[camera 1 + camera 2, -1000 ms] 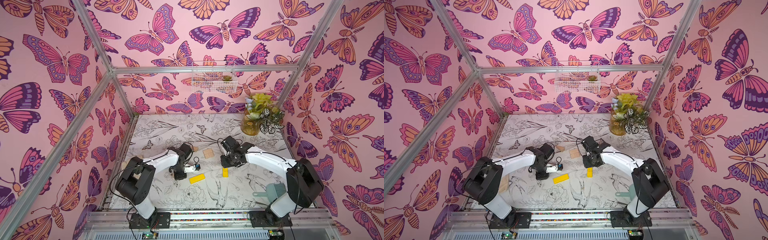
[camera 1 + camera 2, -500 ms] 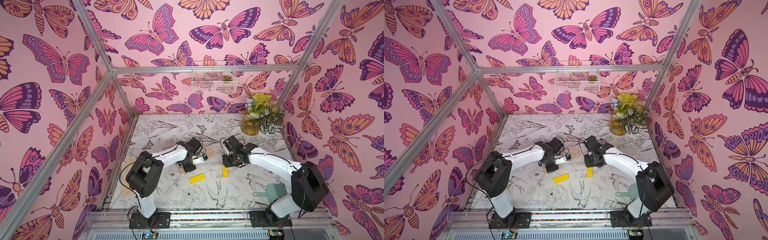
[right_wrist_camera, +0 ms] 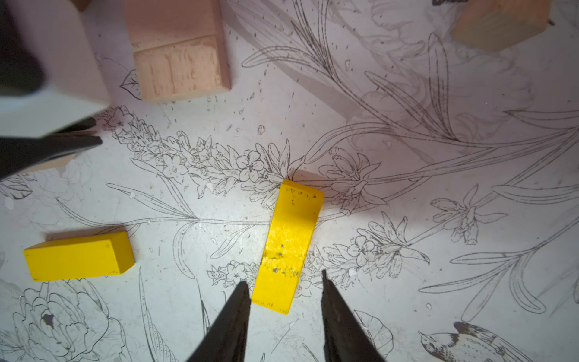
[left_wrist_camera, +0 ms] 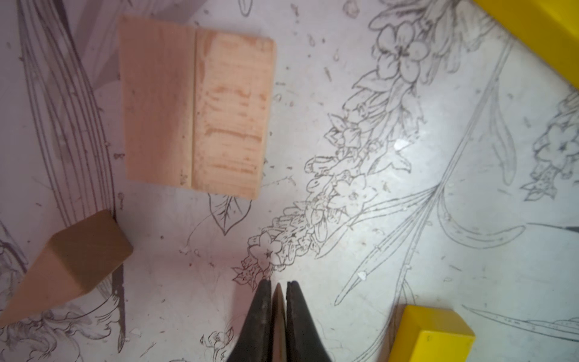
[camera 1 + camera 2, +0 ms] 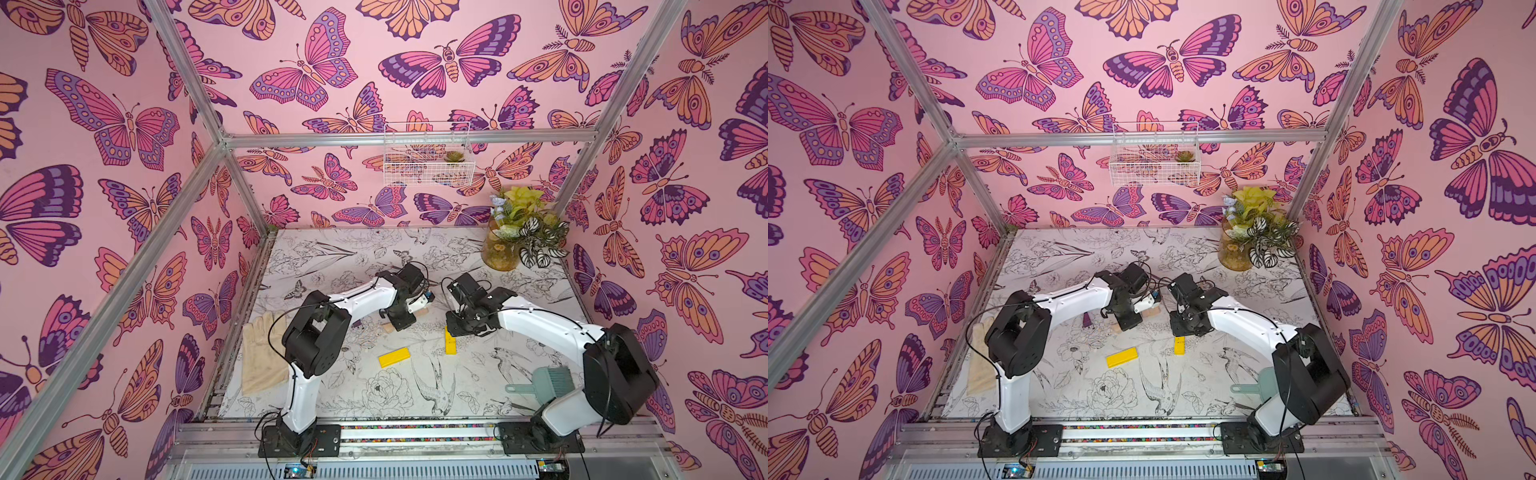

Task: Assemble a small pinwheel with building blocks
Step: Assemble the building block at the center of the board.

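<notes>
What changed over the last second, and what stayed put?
The left gripper, shut on a thin tan block, swung from beside the near yellow bar farther out, up to the pair of tan blocks. The right gripper stayed open astride the other yellow bar; both bars, the glove and the brush did not move.

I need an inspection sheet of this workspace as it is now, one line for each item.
Surface: flower-print table, no spill seen.
Job's things: two tan blocks touching; yellow bar and second yellow bar apart; purple wedge loose.
Clutter: glove, teal brush.
Grippers: left gripper shut on tan wedge; right gripper open, fingers astride yellow bar.
Cables: black cable along left arm.
Surroundings: wire basket, potted plant.
</notes>
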### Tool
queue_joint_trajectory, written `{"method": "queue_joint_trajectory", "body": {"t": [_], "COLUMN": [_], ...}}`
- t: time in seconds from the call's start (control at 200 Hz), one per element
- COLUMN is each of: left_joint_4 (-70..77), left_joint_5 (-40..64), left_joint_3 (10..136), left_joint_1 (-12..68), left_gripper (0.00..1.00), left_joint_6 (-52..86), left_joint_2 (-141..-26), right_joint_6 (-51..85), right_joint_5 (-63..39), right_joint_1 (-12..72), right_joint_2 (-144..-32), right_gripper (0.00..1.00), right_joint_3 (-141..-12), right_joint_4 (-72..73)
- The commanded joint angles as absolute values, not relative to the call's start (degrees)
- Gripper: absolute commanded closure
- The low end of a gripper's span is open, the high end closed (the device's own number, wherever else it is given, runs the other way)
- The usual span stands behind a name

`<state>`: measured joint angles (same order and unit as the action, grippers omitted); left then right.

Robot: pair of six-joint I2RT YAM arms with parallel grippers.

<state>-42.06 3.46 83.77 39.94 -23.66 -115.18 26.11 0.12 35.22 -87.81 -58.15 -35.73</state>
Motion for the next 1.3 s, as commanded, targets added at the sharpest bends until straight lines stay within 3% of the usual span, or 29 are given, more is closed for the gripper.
{"method": "queue_joint_trajectory", "body": {"t": [0.0,0.972,1.292], "left_joint_4": [-44.61,-45.18,-45.18], "left_joint_5": [5.54,2.26,2.33], "left_joint_3": [84.55,88.32,89.03], "left_joint_1": [40.26,40.82,40.79], "left_gripper": [1.0,1.0,0.81], "left_joint_6": [-21.36,-20.41,-19.47], "left_joint_2": [-116.46,-120.88,-120.18], "right_joint_6": [27.08,27.7,27.71], "right_joint_5": [0.65,0.59,0.53], "right_joint_1": [34.72,34.72,34.73], "right_joint_2": [-86.35,-86.14,-85.95], "right_gripper": [0.59,0.59,0.59], "right_joint_3": [-57.57,-57.35,-57.74], "right_joint_4": [-36.21,-36.56,-36.75]}}
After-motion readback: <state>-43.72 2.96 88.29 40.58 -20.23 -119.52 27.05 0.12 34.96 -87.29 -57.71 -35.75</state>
